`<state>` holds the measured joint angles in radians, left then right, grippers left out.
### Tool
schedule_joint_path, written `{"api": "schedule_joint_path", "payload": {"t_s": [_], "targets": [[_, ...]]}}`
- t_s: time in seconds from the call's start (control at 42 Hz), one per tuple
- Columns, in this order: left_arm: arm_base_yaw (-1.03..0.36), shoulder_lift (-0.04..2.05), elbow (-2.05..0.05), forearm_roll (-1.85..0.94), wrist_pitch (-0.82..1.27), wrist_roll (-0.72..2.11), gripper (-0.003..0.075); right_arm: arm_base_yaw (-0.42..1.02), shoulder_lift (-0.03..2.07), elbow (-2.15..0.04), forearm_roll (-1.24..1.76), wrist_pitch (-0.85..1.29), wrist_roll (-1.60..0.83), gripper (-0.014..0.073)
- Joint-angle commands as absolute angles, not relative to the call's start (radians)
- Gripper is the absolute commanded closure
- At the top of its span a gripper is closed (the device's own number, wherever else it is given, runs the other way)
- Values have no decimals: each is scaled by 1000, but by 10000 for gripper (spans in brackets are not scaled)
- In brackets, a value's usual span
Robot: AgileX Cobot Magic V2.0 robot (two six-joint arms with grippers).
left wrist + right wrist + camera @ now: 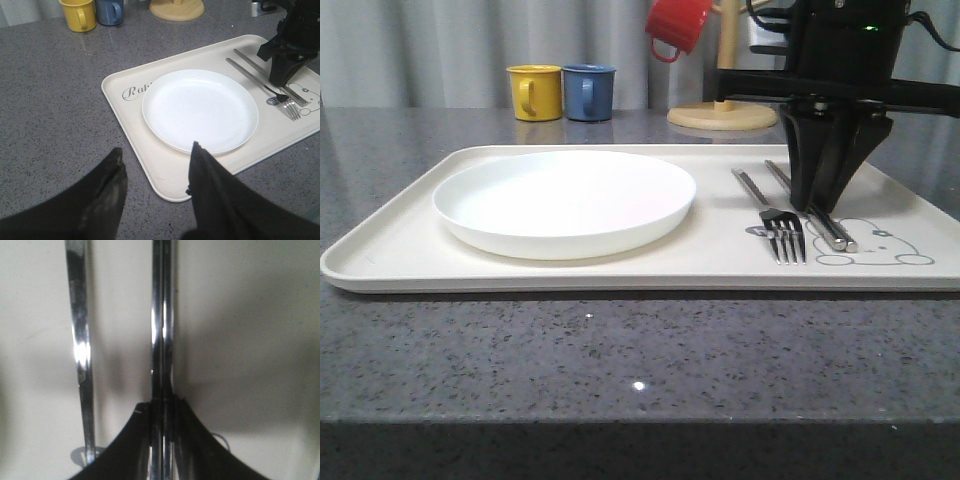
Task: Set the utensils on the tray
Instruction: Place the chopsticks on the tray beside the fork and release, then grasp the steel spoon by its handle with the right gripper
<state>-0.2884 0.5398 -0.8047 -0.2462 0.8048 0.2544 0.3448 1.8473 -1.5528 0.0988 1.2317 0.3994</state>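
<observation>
Fork (783, 232) already on tray (380, 250), right of plate (565, 200). Right tool (820, 205) clenched on chopsticks (830, 228), resting on tray beside fork. Left tool (155, 172) spread, empty, over worktop (620, 350). Chopstick release pending; spoon placement apparently left.

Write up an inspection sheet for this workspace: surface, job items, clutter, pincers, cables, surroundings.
Surface: dark speckled countertop, bare in front of the tray.
Job's things: cream tray holds fork and chopsticks, both right of the white plate; no spoon seen.
Clutter: yellow mug, blue mug, wooden mug stand with red mug, all behind the tray.
Pincers: right pincer shut on chopsticks at the tray; left pincer open, empty, above the tray's near corner.
Cables: black cable at right arm.
Surroundings: grey curtain behind.
</observation>
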Motion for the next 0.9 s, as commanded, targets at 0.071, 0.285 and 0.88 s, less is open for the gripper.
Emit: {"api": "schedule_joint_path", "payload": {"t_s": [0.071, 0.285, 0.88], "targets": [[-296, 544, -832, -261, 734, 254, 426, 344, 1813, -1583, 80, 1344, 401, 480], [-296, 544, -832, -261, 734, 254, 426, 344, 1809, -1585, 80, 1344, 398, 258], [-296, 544, -832, -261, 734, 254, 426, 126, 1430, -1548, -177, 1345, 124, 243]]}}
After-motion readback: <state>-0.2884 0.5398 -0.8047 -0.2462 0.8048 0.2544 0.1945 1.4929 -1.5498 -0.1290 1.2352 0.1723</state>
